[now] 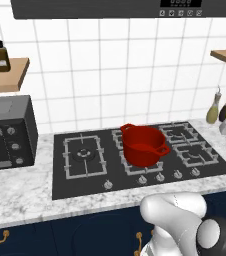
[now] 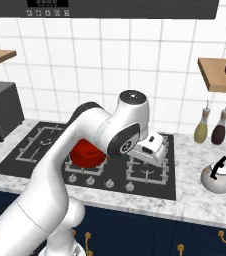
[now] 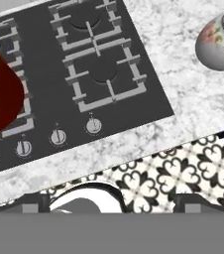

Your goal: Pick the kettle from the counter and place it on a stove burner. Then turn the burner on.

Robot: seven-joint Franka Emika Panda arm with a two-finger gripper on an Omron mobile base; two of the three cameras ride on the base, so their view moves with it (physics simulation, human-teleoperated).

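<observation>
Okay, gripper [image 2: 154, 148] is spread wide and holding nothing, hovering over the right-hand burners of the stove [image 2: 150, 187]. I judge we're at the approach step: kettle [image 2: 217, 176] not yet picked.

Kettle sits upright on the counter [image 2: 195, 200], off the stove's right edge, well apart from the gripper. From the gripper it lies to the right and lower, past the last burner grate. In the hand view the kettle [image 3: 218, 42] shows at the top right corner, so the hand is not yet aimed at it; the burner grates [image 3: 104, 74] sit centre frame instead.

Handle is the thin black arch over the lid. In the right base view it seems to run roughly front-to-back with a tilt, but it's small and I can't call the axis for sure. That axis is what the grasp turns on: I'd want the fingers across the arch, not along it.

Red pot [image 2: 86, 152] is on the middle burner, left of the gripper, partly hidden behind the arm. Two bottles [image 2: 210, 127] stand at the wall behind the kettle; risk of clipping them if I overshoot. Right burners look free for the drop.
</observation>
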